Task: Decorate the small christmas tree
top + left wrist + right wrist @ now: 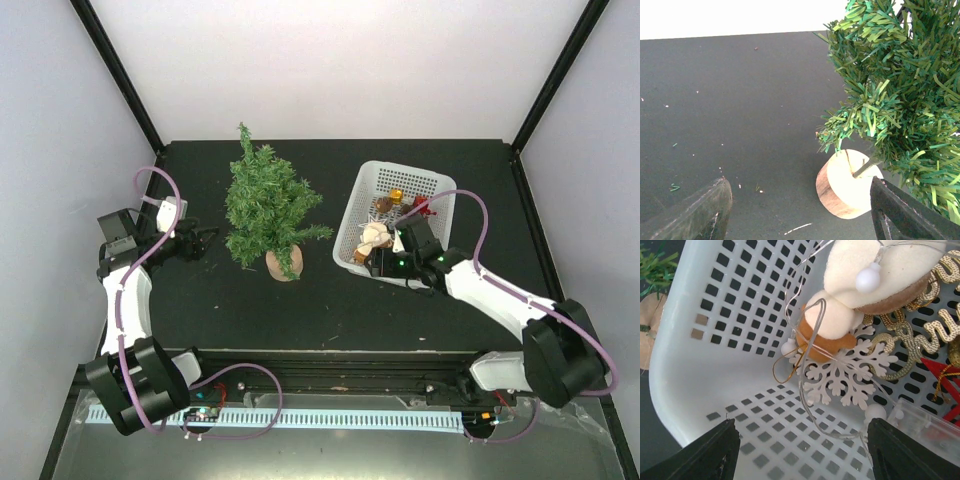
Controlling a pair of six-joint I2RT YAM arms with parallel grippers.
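While the left pincer (800,210) gapes beside the small christmas tree (890,90), likely to steady it, the right pincer (800,445) gapes inside the basket (695,370). Its snowflake (845,371) seems the target.

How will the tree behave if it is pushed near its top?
It would probably tip: the tree is wide and bushy over a small round base. Its thin bristly branches would likely bend, not resist.

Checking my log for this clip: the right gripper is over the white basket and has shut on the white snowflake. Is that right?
Not quite. The right gripper is over the white basket, but it is open, not shut on anything. The right wrist view shows its jaws standing wide apart, with the white snowflake lying on the basket floor ahead of them, ungripped.
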